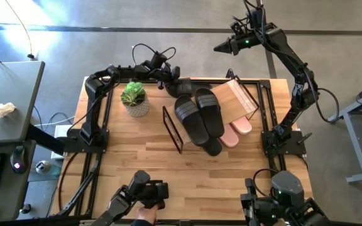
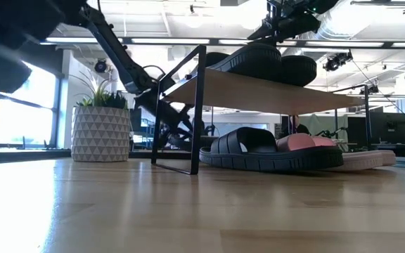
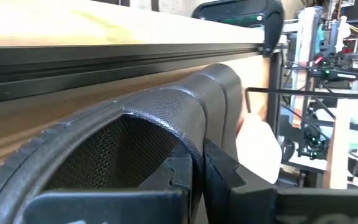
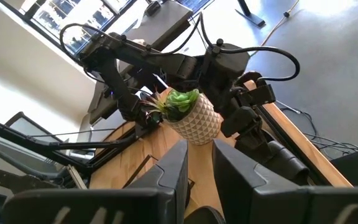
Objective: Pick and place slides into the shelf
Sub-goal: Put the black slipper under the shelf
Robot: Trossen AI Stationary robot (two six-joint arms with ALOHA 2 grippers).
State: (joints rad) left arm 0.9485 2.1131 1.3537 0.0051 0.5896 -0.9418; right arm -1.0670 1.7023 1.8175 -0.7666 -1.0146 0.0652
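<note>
Left gripper [image 1: 176, 86] is clamped on a black slide [image 3: 166, 124] at the table's [image 1: 187, 182] far edge, by the shelf [image 1: 234, 100]. More slides [image 1: 200, 119] lie across the shelf. Right gripper [image 1: 222, 47] hangs beyond the far edge, fingers slightly parted, holding nothing.
</note>
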